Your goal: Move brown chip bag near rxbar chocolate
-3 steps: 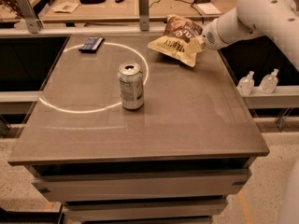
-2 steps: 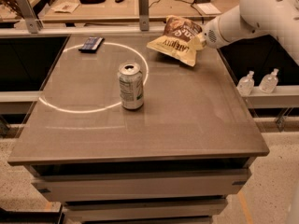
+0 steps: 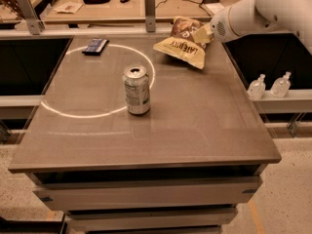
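Note:
The brown chip bag [image 3: 181, 44], dark brown on top and yellow below, is at the far right of the table, tilted, with its right end raised. My gripper [image 3: 206, 34] comes in from the right and is shut on the bag's right edge. The rxbar chocolate [image 3: 95, 46], a small dark flat bar, lies at the table's far left, on the white circle line. The bag is well to the right of the bar.
A silver-green drink can [image 3: 137, 89] stands upright near the middle of the table [image 3: 204, 130], between bag and bar but nearer the front. Two small clear bottles [image 3: 269, 86] stand on a ledge to the right. A metal post [image 3: 149, 4] stands behind the table.
My arm has moved up slightly and the chip bag has hardly moved. The can and the bar have not moved.

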You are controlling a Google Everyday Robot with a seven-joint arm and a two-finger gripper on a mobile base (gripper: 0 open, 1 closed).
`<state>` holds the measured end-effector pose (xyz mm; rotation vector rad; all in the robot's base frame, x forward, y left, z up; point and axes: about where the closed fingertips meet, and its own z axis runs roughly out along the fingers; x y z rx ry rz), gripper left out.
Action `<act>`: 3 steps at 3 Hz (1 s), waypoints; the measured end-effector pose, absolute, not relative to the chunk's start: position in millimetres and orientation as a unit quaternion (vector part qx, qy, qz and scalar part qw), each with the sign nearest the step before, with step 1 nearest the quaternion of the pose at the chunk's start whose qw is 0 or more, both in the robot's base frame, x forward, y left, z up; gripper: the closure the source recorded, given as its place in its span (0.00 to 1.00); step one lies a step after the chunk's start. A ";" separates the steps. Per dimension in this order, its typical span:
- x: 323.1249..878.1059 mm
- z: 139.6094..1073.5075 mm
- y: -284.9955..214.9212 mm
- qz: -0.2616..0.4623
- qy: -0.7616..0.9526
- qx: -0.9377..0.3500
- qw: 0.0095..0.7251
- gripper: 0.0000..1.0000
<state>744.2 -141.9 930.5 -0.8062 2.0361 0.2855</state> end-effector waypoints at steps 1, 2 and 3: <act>744.7 934.1 -139.2 0.114 0.821 -0.328 0.452 1.00; 745.1 932.4 -136.8 0.116 0.821 -0.329 0.451 0.81; 745.5 930.8 -134.7 0.117 0.821 -0.330 0.450 0.57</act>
